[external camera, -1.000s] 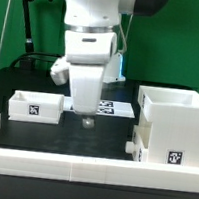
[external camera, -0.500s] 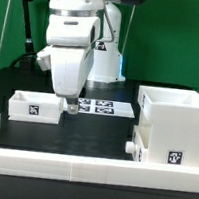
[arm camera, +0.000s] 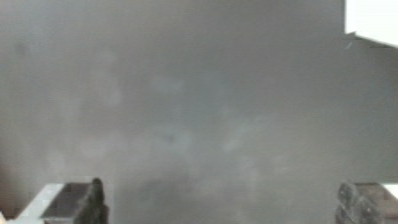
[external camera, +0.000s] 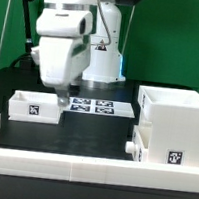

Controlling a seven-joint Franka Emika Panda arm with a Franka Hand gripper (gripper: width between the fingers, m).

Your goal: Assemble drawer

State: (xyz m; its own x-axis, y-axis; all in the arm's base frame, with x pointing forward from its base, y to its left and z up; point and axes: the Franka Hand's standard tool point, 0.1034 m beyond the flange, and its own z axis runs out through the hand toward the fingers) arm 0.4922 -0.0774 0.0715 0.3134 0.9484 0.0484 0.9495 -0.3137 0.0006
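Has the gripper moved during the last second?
Yes. The gripper went toward the exterior view's left, uncovering the marker board and nearing the small tray.

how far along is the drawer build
Done: one tray seems seated low in the white boxy plastic casing, its small knob protruding. In hand: nothing; the open hand hovers by the loose shallow white tray. Left: grasp that tray and slide it in.

Drawer casing (external camera: 168, 124) and the tray (external camera: 46, 110) well to the exterior view's left of it: smooth white plastic with a faint sheen, each bearing a matt black-and-white printed tag. Table (external camera: 93, 139) under the casing: dark, matt, even surface. Arm shell (external camera: 62, 43), above and to the exterior view's left of the casing: glossy white plastic.
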